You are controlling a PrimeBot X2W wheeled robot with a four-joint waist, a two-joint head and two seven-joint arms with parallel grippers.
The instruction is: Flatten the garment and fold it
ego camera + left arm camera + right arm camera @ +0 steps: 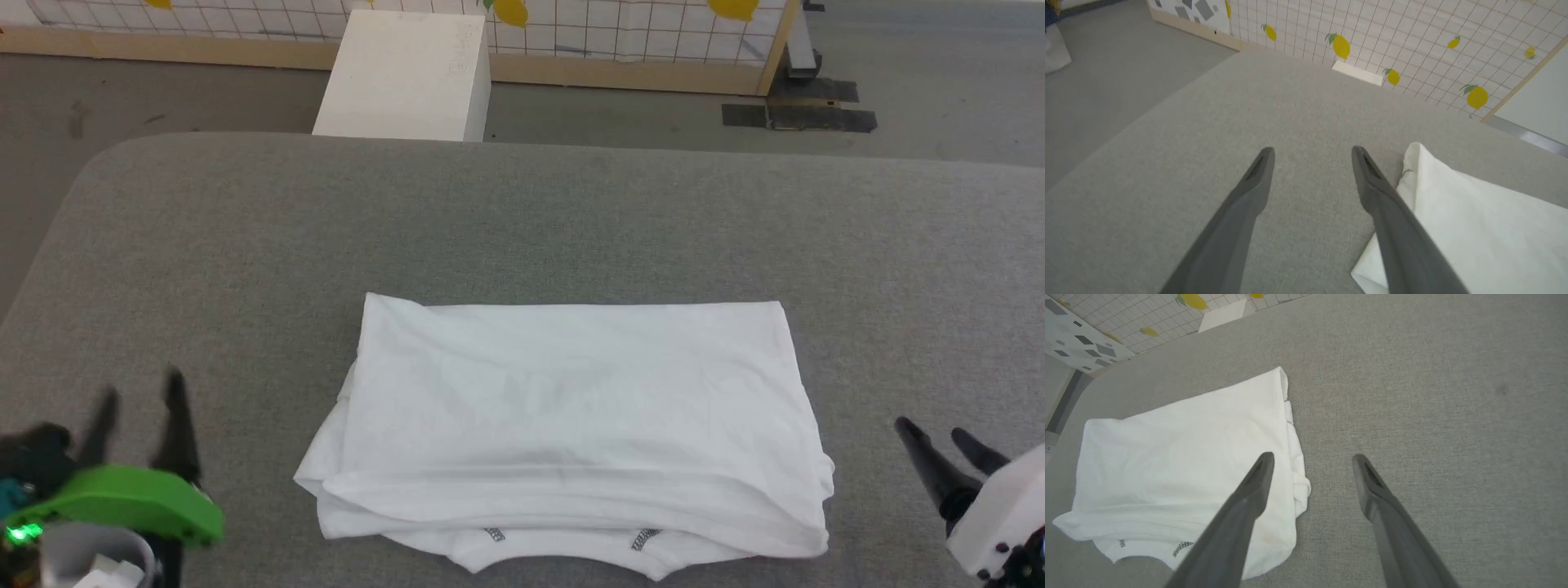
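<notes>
The garment, a white T-shirt, lies folded into a wide rectangle on the grey surface, with dark stitching marks at its near edge. My left gripper hovers at the lower left, apart from the cloth, fingers spread and empty. In the left wrist view that gripper is open over bare grey fabric, with the garment just to its right. My right gripper sits at the lower right, off the cloth. In the right wrist view it stands open and empty, the garment to its left.
The grey padded table has bare room all round the shirt. A rigid white box stands on the floor beyond the far edge. A tiled wall panel with lemon prints runs behind it.
</notes>
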